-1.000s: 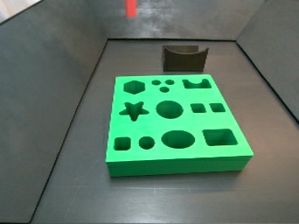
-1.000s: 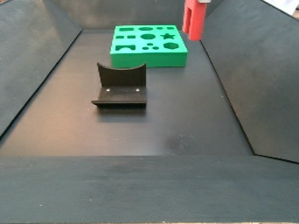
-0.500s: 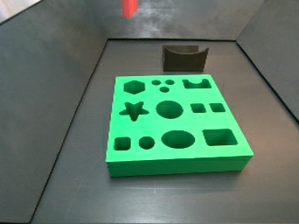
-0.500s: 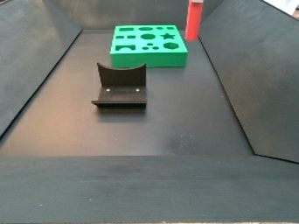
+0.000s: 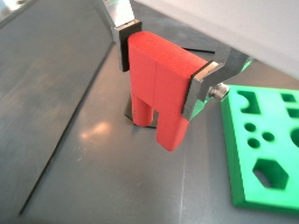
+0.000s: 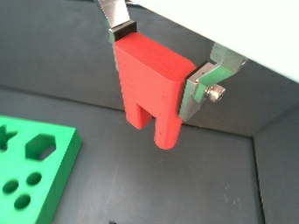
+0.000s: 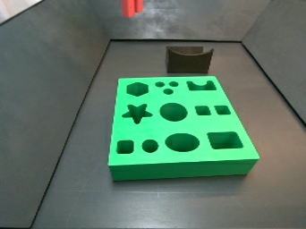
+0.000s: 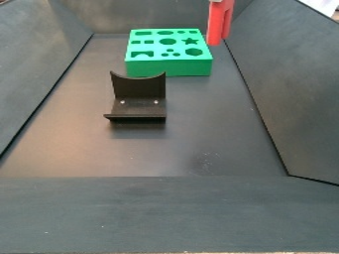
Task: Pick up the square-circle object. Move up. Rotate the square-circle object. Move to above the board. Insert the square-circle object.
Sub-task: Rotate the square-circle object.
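The square-circle object (image 5: 163, 87) is a red block with two short legs pointing down. My gripper (image 5: 163, 70) is shut on its upper part, one silver finger on each side, as both wrist views show (image 6: 158, 63). The red block (image 6: 152, 83) hangs high above the dark floor. In both side views only the block shows, at the top edge (image 7: 134, 7) (image 8: 217, 20); the fingers are out of frame there. The green board (image 7: 198, 125) lies flat on the floor, off to one side of the block (image 5: 233, 118) (image 6: 59, 175) (image 8: 172, 65).
The dark fixture (image 7: 189, 58) stands on the floor beyond the board's far end; it also shows in a side view (image 8: 137, 96). Sloping dark grey walls (image 7: 72, 80) enclose the floor tray on all sides.
In a side view the red block looks wider than a second ago, as if turned a little about the vertical. Its position has barely shifted. Board and fixture have not moved.
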Available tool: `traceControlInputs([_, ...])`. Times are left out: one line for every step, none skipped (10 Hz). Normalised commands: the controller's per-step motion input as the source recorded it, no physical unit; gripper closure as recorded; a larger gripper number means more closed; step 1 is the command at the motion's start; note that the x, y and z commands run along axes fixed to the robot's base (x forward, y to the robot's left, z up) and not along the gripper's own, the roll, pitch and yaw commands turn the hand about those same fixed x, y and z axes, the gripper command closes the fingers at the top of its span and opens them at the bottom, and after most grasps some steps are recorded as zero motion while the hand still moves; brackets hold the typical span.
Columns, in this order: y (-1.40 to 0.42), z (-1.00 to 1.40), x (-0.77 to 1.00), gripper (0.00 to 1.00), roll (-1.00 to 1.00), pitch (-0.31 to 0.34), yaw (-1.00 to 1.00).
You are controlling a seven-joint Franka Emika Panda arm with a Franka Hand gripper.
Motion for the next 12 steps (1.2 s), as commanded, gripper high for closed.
traceControlInputs([0.01, -0.01, 0.04, 1.0, -0.03, 0.055, -1.0])
traceControlInputs([0.01, -0.01, 0.04, 1.0, -0.03, 0.066, -1.0])
traceControlInputs([0.01, -0.01, 0.04, 1.0, -0.04, 0.074, -0.88])
traceControlInputs([0.0, 0.0, 0.0, 1.0, -0.01, 0.024, -1.0])
traceControlInputs([0.0, 0.0, 0.0, 1.0, -0.01, 0.026, -1.0])
traceControlInputs([0.0, 0.0, 0.0, 1.0, -0.02, 0.028, -1.0])
traceControlInputs([0.0, 0.0, 0.0, 1.0, -0.02, 0.032, -1.0])
traceControlInputs([0.01, 0.0, 0.0, 1.0, -0.02, 0.036, -1.0])
traceControlInputs([0.01, 0.0, 0.0, 1.0, -0.02, 0.039, -1.0])
traceControlInputs([0.01, 0.0, 0.0, 1.0, -0.03, 0.048, -1.0])
traceControlInputs([0.01, 0.01, 0.0, 1.0, -0.03, 0.06, -1.0])
traceControlInputs([0.01, 0.01, 0.0, 1.0, -0.04, 0.069, -0.92])
